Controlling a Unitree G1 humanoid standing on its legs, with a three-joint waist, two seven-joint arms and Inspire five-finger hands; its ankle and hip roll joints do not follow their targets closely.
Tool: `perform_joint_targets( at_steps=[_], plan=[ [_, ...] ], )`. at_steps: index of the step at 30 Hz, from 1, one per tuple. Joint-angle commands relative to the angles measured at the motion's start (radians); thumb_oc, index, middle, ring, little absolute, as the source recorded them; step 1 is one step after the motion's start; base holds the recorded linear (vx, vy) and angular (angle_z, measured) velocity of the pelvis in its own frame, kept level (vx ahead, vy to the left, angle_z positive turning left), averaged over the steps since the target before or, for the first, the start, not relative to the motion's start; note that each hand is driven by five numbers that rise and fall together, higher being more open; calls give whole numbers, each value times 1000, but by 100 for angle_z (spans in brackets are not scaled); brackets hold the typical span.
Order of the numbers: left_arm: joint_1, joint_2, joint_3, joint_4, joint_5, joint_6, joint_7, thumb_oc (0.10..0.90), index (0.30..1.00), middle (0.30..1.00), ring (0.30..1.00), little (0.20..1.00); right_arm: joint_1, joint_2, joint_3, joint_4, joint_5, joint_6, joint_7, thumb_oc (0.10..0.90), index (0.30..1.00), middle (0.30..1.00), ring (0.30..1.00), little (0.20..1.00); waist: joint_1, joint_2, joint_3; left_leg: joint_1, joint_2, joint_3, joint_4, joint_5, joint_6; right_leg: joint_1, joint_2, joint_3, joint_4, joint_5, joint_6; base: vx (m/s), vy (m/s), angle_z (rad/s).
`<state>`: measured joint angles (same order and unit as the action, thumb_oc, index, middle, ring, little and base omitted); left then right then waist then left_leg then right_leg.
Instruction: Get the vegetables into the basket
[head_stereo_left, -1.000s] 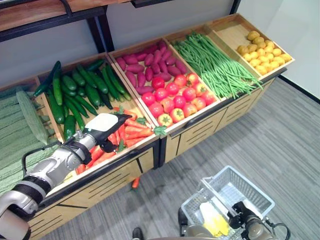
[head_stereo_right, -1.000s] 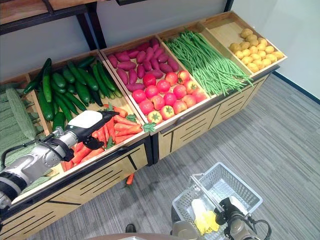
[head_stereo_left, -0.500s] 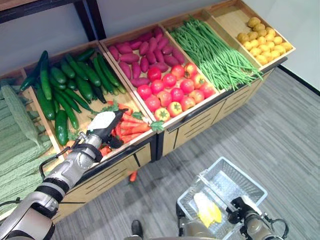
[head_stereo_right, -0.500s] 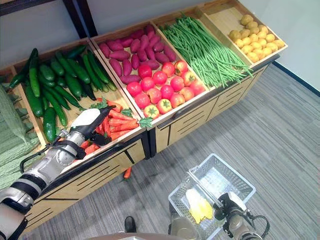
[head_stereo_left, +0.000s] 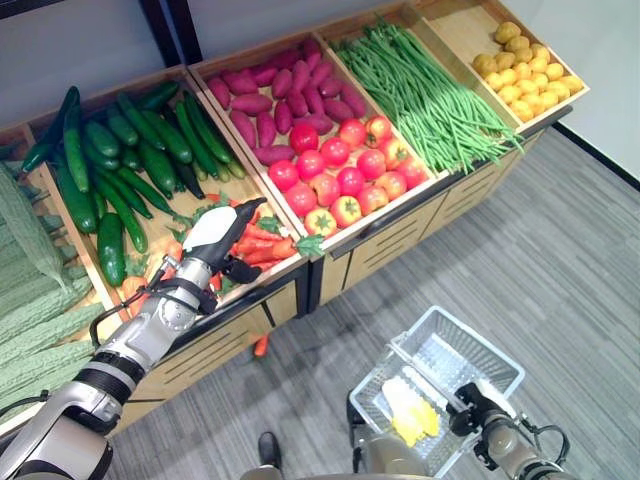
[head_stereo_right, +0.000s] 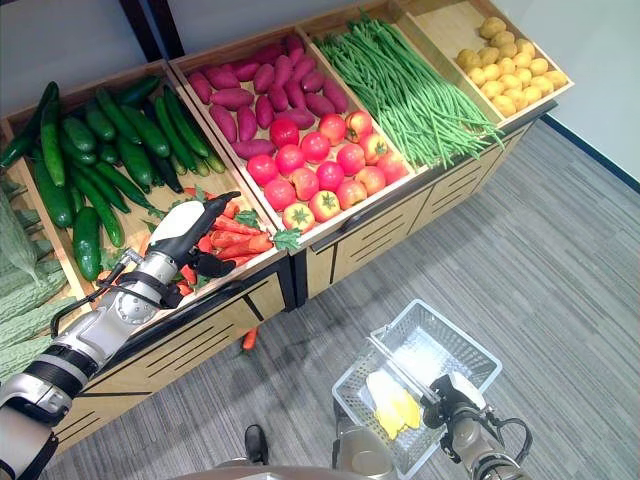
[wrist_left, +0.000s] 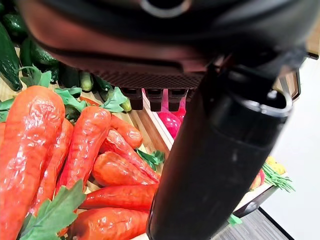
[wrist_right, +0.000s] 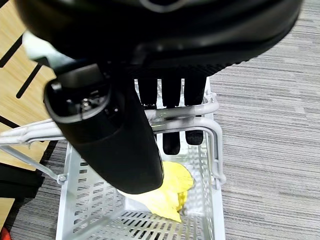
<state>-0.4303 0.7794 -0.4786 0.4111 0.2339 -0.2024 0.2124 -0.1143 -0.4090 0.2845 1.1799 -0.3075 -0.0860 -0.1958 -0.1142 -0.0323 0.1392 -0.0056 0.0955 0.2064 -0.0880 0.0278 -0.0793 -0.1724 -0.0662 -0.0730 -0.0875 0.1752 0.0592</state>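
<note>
Orange carrots (head_stereo_left: 268, 245) with green tops lie in the front part of a wooden bin, seen close in the left wrist view (wrist_left: 90, 145). My left hand (head_stereo_left: 215, 232), with a white cover, hovers just above them, fingers straight and thumb spread; nothing is held. Low at the right, my right hand (head_stereo_left: 472, 414) is curled round the handle (wrist_right: 200, 117) of a white wire basket (head_stereo_left: 492, 352). The basket hangs over the grey floor and holds a yellow vegetable (head_stereo_left: 410, 415).
The wooden stand carries dark cucumbers (head_stereo_left: 130, 170), purple sweet potatoes (head_stereo_left: 265, 100), red tomatoes (head_stereo_left: 340, 180), green beans (head_stereo_left: 430, 95) and small yellow produce (head_stereo_left: 525, 75). Pale green gourds (head_stereo_left: 30, 250) lie at the far left. One carrot (head_stereo_left: 262, 346) lies on the floor by the stand.
The whole picture has shifted with the camera. My left hand has reached slightly further across the carrots. My right hand still holds the basket.
</note>
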Motion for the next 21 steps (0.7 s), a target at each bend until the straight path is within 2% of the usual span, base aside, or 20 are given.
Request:
perform_joint_targets(
  at_steps=[1,5,6,8,9,10,11,12,14,21],
  plan=[
    [-205,21,16,20,-23,-62,31,900,1000,1000,1000,1000,-42,-45,23,-4,11,-13,-47,400,300,300,300,300,-8,-27,-41,21,49,-43,1,-28,-34,12,-122,13,0,6,149,2,-11,-4],
    [-215,18,-2,42,-7,-53,28,900,1000,1000,1000,1000,-46,-47,20,6,13,-12,-49,400,300,300,300,300,-10,-27,-36,16,51,-42,1,-27,-35,6,-120,16,0,8,149,-3,-9,-5],
    [-220,17,-9,53,-1,-52,28,843,920,920,920,920,-45,-48,19,7,13,-11,-49,400,300,300,300,300,-11,-27,-34,14,51,-41,1,-26,-35,4,-120,16,0,8,148,-6,-4,-10],
    [-233,10,-22,88,15,-48,35,804,865,865,865,865,-49,-49,18,6,18,-12,-51,400,300,300,300,300,-14,-28,-28,8,52,-38,1,-23,-35,-4,-119,20,0,12,149,-21,-1,-9],
    [-243,-3,-31,114,11,-45,38,767,813,813,813,813,-53,-49,24,2,17,-13,-51,400,300,300,300,300,-18,-28,-22,1,53,-37,1,-19,-35,-14,-118,22,0,15,149,-27,1,-4],
    [-244,-3,-32,115,11,-46,38,718,745,745,745,745,-53,-49,23,1,17,-12,-51,400,300,300,300,300,-18,-28,-22,0,53,-37,1,-19,-35,-15,-118,22,0,15,148,-31,1,-4],
    [-253,-12,-41,136,13,-46,39,635,629,629,629,629,-57,-50,25,2,18,-14,-53,400,300,300,300,300,-20,-28,-22,-4,53,-37,1,-19,-35,-21,-117,24,0,16,148,-11,0,-5],
    [-261,-15,-48,147,15,-42,38,584,558,558,558,558,-59,-49,27,2,20,-13,-53,400,300,300,300,300,-21,-28,-21,-7,53,-36,1,-17,-35,-24,-117,26,0,17,149,-14,1,-5],
    [-275,-28,-62,175,15,-39,39,400,300,300,300,300,-62,-47,30,1,22,-13,-54,400,300,300,300,300,-24,-28,-20,-11,53,-33,1,-15,-35,-31,-115,30,0,19,149,-2,4,-4],
    [-296,-67,-71,232,11,-27,50,400,300,300,300,300,-64,-42,40,-5,23,-14,-59,400,300,300,300,300,-33,-34,-20,-9,49,-24,1,-21,-33,-39,-115,43,0,23,148,1,4,-5]
  ],
)
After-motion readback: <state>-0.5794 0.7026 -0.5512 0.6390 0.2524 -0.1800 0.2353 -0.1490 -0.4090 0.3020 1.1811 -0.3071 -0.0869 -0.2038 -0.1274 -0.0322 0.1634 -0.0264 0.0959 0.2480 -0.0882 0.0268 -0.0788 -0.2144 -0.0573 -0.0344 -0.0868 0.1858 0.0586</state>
